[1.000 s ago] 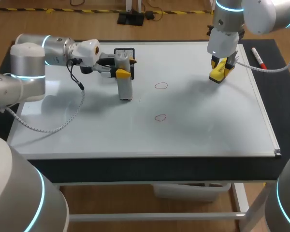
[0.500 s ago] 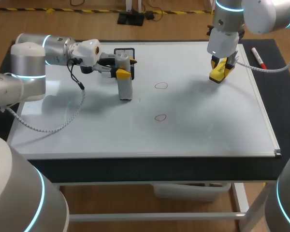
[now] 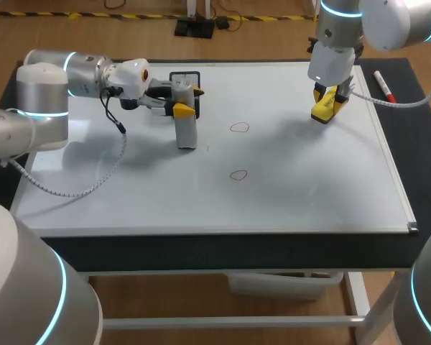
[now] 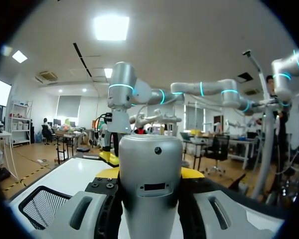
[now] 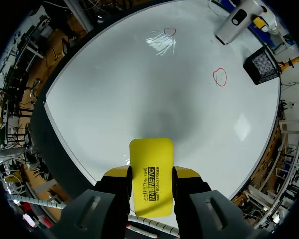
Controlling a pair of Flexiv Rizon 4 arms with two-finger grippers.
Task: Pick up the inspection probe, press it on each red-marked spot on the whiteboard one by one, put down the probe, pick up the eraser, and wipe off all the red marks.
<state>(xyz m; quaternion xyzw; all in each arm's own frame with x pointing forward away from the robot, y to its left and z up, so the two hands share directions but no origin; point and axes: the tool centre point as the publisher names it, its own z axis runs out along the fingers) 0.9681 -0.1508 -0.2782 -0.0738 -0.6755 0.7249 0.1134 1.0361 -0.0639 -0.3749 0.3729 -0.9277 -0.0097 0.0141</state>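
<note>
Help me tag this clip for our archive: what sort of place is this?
Probably a robot test bench in a lab: a whiteboard lying flat with red marks, the left gripper shut on a probe, the right gripper shut on an eraser.

Even, bright light falls from overhead. In the head view the whiteboard (image 3: 309,194) carries soft grey shadows: one under the left arm (image 3: 43,100) by the board's left edge, one beside the right gripper (image 3: 323,109) near the far edge. From the right wrist, a soft dark shadow lies ahead of the eraser (image 5: 150,174), and streaky glare sits beside the far red mark (image 5: 170,32). The probe (image 4: 150,169) shows a dull sheen.
</note>
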